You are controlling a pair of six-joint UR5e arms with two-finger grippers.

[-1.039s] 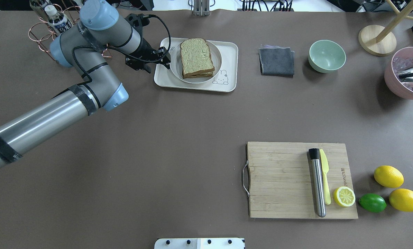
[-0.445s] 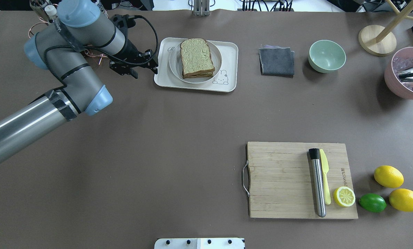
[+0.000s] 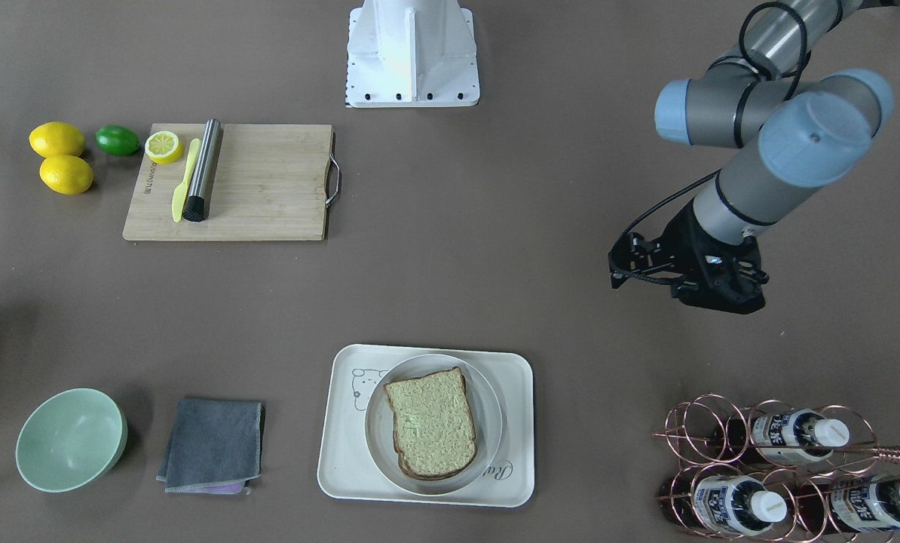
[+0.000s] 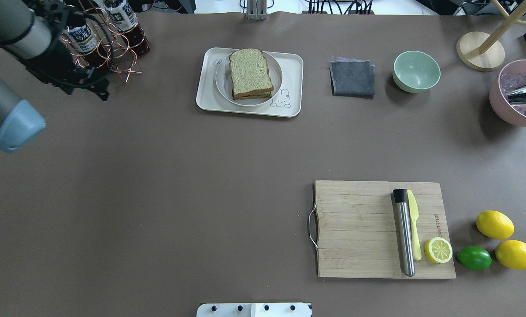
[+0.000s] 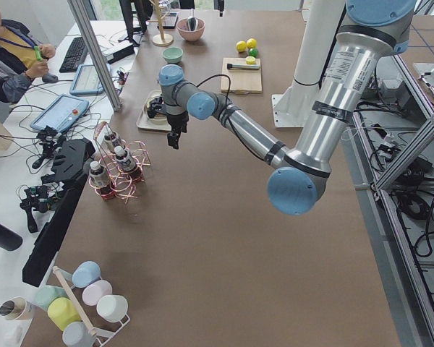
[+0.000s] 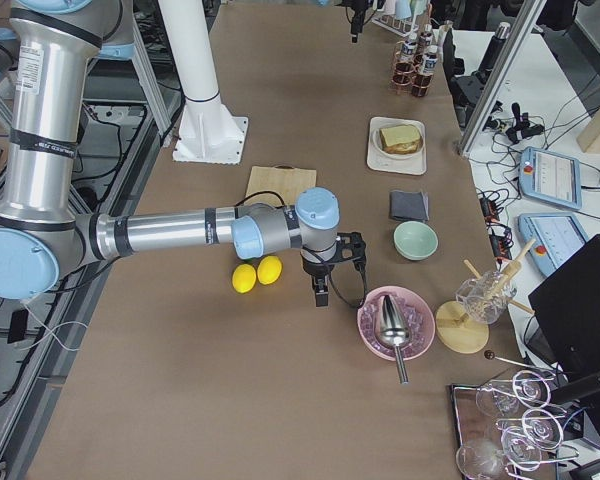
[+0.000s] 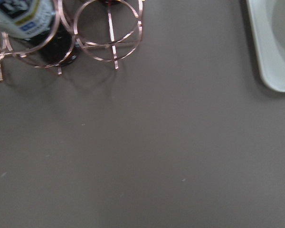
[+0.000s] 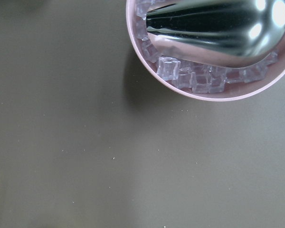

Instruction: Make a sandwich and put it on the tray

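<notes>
1. At the left edge of the overhead view, the left arm is hanging over the brown worktop [image 4: 179, 185], half cut off by the frame. The front-facing view is showing the whole wrist and the left pincer [image 3: 615, 271]. Its fingers are standing apart and gripping nothing, well away from the tray.
2. Just beside that arm, a copper wire rack [image 4: 121, 61] is holding bottles [image 4: 83, 37]. The overhead view is catching two of them and the front-facing view three. The left wrist view is showing the rack's rings, a bottle and one corner of the tray over bare worktop.
3. In the middle of the far side, the tray [image 4: 294, 70] is lying flat and carrying a round white plate [image 4: 222, 83]. The sandwich [image 4: 250, 70] is sitting on that plate. The overhead view is showing a second slice's brown crust under the top slice, but whatever is lying between the slices is hidden.
4. Right of the tray, a grey cloth [image 4: 352, 78] and a green bowl [image 4: 416, 71] are lying a little apart.
5. Nearer the robot, a wooden cutting board [image 4: 355, 229] is carrying a metal tube [image 4: 404, 233], a yellow knife [image 4: 414, 229] and a half lemon [image 4: 438, 250]. Two lemons [image 4: 494, 224] and a lime [image 4: 474, 258] are lying just beside it.
6. At the far right, the overhead view is cutting off a pink bowl [image 4: 503, 105]. The right wrist view is looking down into it, showing ice cubes [image 8: 190, 78] and a metal scoop [image 8: 213, 28].
7. The right side view is showing the right pincer [image 6: 321, 292], which is hanging between the lemons and the pink bowl. It is open.
</notes>
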